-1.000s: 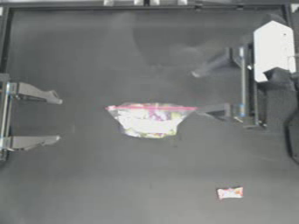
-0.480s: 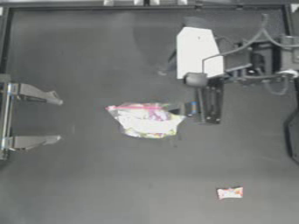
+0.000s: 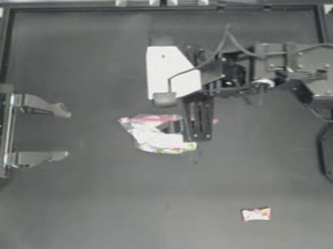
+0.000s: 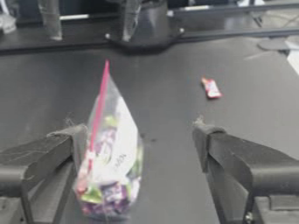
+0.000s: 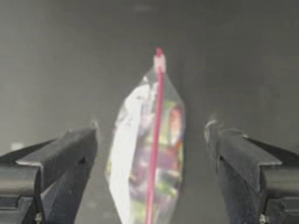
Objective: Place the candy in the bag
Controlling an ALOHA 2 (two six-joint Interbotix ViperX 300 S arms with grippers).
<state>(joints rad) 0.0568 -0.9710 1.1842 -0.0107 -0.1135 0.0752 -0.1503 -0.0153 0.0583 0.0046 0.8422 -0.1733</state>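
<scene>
Top view: right gripper (image 3: 170,127) over the bag (image 3: 156,133), jaws wide apart, gripping nothing. Left gripper (image 3: 64,132) parked at left, spread, empty. Candy (image 3: 255,214) well apart.

Bag (image 3: 156,133): clear zip pouch, pink-red seal strip, colourful contents, standing upright mid-table. Candy (image 3: 255,214): small white/orange-red wrapped sweet, on table, well apart from bag.

A dark tabletop (image 3: 84,194) fills the top view, matte and plain. A raised dark rim (image 3: 78,7) borders its far edge. In the left wrist view, dark frame rails (image 4: 234,33) run along the tabletop's edge.
</scene>
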